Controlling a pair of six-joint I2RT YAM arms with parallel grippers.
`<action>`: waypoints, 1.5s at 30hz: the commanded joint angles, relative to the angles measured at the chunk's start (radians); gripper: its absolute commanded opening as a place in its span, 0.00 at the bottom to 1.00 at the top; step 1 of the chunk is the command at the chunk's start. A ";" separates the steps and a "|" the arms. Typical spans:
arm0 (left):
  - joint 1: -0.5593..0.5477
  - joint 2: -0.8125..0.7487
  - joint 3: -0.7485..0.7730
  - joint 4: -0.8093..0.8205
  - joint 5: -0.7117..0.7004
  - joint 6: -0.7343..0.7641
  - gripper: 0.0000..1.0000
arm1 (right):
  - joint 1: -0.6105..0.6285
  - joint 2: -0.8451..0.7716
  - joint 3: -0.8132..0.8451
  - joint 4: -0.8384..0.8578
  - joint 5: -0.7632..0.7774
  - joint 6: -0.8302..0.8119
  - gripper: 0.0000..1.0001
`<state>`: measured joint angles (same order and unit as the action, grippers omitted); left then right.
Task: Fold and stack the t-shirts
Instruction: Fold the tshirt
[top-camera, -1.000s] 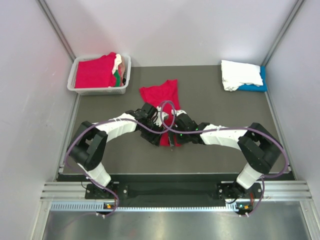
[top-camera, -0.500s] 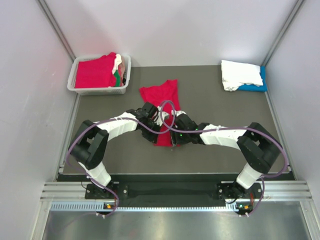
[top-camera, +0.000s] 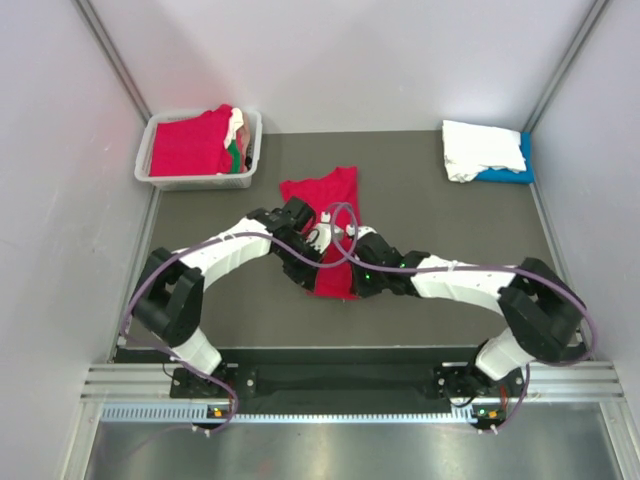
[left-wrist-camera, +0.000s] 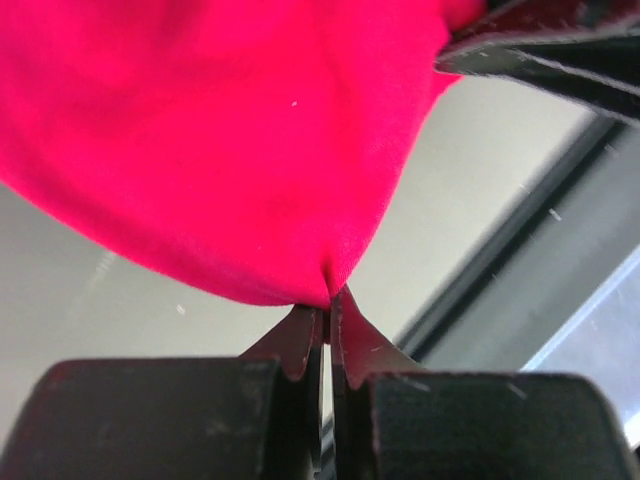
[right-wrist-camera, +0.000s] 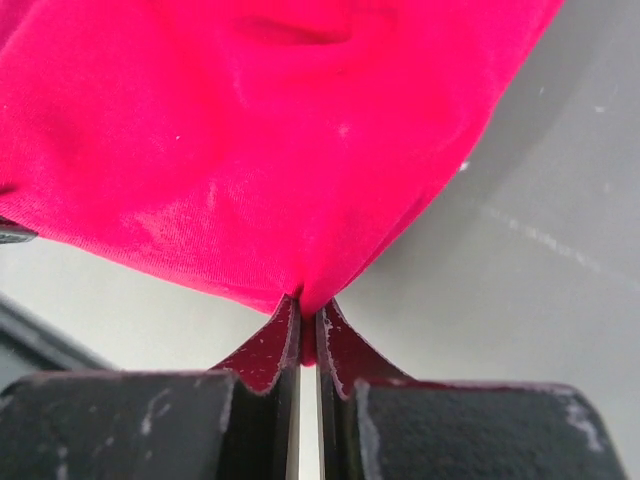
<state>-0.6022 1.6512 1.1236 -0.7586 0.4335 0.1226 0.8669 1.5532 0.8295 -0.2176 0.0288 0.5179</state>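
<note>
While the left pincer and right pincer stay pinched tight on its near hem, the red t-shirt has been lifted slightly over the middle of the desk, probably readying a fold.

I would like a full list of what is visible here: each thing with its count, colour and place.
table: one, dark grey, under everything
red shirt: one, red, middle of table
tub: one, pale, far left corner
clothes in tub: count unclear, mostly red, some white and green
blue shirt: one, blue, far right corner
white shirt: one, white, on top of blue shirt
left gripper: one, black, shut on red shirt's edge
right gripper: one, black, shut on red shirt's edge
</note>
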 joint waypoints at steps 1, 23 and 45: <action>-0.005 -0.126 0.064 -0.231 0.096 0.132 0.00 | 0.030 -0.137 -0.020 -0.173 0.048 -0.038 0.00; 0.068 -0.125 0.175 -0.266 0.068 0.114 0.00 | -0.067 -0.075 0.218 -0.214 0.100 -0.179 0.00; 0.361 0.392 0.596 -0.186 0.054 0.158 0.00 | -0.279 0.433 0.790 -0.177 0.008 -0.292 0.00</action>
<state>-0.2569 2.0113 1.6665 -0.9138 0.5308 0.2623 0.6331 1.9579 1.5589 -0.3920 -0.0212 0.2592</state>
